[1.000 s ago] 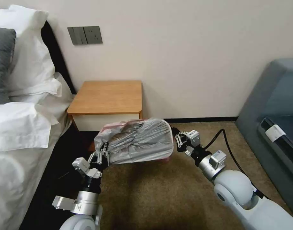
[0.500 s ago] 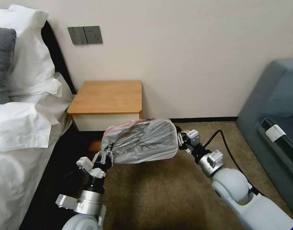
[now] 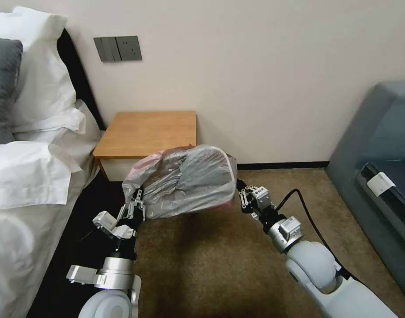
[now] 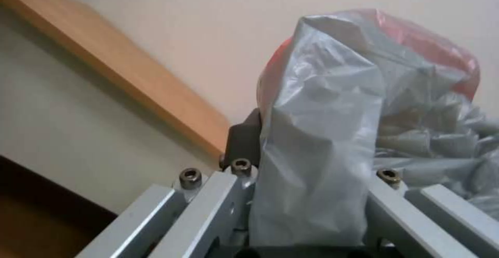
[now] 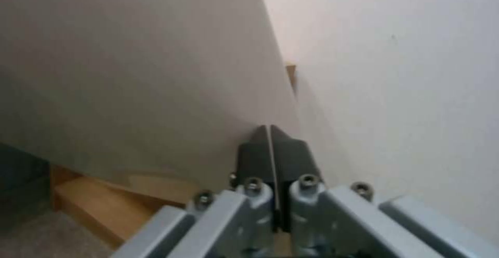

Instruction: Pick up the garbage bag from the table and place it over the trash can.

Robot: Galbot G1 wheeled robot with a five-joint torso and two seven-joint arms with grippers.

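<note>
Plastic stretched between two grippers: the thin, crinkly, translucent grey garbage bag with a pinkish-red rim band (image 3: 184, 181) hangs in the air in front of the small square bedside table with an orange-brown wooden top (image 3: 149, 132). The left gripper (image 3: 135, 207) is clamped on the bag's near-left edge; in the left wrist view a fold of grey film (image 4: 317, 141) runs down between its fingers, the red band bunched just beyond them. The right gripper (image 3: 242, 199) sits at the bag's opposite edge, and in the right wrist view its dark pads (image 5: 273, 149) are pressed together with a thin pale line between them; whether that line is bag film cannot be told. The trash can's pale rim can be made out under the bag at its right end.

Judging by its creases and billow, the bag is nearly weightless, limp and slippery, and likely to tear or slide free under a hard pull. The reinforced rim band, gripped at two opposite points, looks like the safest hold for spreading the mouth.
</note>
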